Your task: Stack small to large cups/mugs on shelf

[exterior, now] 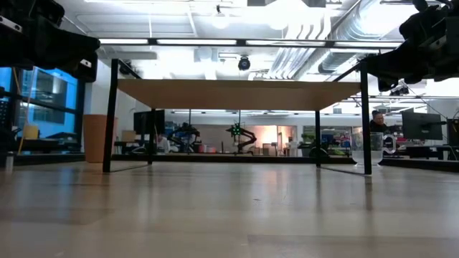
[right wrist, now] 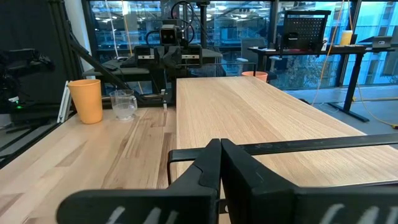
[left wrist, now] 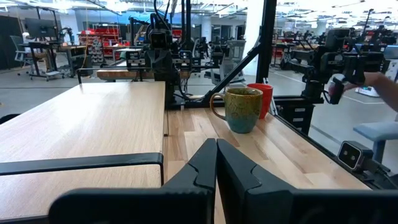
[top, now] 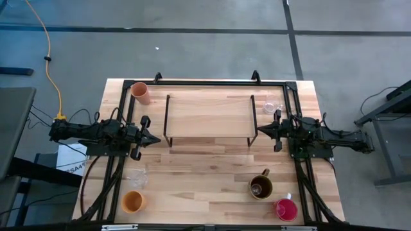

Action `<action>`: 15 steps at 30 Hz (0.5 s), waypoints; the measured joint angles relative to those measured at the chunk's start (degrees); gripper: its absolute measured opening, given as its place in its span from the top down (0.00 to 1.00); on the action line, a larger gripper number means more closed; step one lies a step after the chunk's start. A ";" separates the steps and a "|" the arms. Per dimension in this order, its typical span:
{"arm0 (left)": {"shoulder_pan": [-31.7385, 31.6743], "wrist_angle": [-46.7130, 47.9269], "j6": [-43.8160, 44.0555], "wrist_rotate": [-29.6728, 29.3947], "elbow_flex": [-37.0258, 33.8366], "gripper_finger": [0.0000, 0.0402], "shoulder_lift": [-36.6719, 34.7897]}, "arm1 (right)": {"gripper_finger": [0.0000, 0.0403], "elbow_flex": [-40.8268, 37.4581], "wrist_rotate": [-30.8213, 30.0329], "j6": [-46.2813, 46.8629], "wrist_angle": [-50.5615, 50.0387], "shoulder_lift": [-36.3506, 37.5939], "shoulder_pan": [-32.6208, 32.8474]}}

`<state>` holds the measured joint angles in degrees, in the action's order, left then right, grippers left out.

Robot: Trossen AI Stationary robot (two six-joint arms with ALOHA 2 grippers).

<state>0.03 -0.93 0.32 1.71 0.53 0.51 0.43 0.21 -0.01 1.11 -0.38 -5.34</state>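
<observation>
High view: shelf (top: 209,115) bare at centre; peach tumbler (top: 140,92) upper left, yellow-orange cup (top: 133,201) lower left, brown mug (top: 261,187) and red-pink cup (top: 286,209) lower right; left gripper (top: 151,138) and right gripper (top: 259,130) flank the shelf, both pinched together, empty. Left wrist view: brown mug looks glazed, heavy, slick; I'd take the rim, not the handle. Right wrist view: clear glass mug (right wrist: 124,104) likely fragile; grip its wall gently.

Brown handled mug (left wrist: 241,109) near red-pink cup (left wrist: 263,97), beside shelf (left wrist: 81,121)

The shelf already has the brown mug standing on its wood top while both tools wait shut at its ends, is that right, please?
Not quite: the shelf top is bare. The high view shows the brown mug on the table in front of it. The left tool and right tool do wait shut at its ends.
</observation>
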 joint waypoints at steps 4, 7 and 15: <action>0.00 -0.01 0.01 0.00 0.00 1.00 -0.01 | 1.00 -0.01 -0.01 -0.02 0.00 -0.01 0.01; -0.01 0.00 0.02 0.00 0.01 1.00 -0.02 | 1.00 0.00 0.00 -0.02 0.01 -0.02 0.01; 0.00 -0.01 0.01 -0.02 0.01 1.00 -0.02 | 1.00 0.01 0.57 2.36 7.95 -0.06 0.10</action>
<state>0.03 -0.94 0.33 1.69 0.54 0.49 0.45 0.77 2.35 9.06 -0.45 -5.24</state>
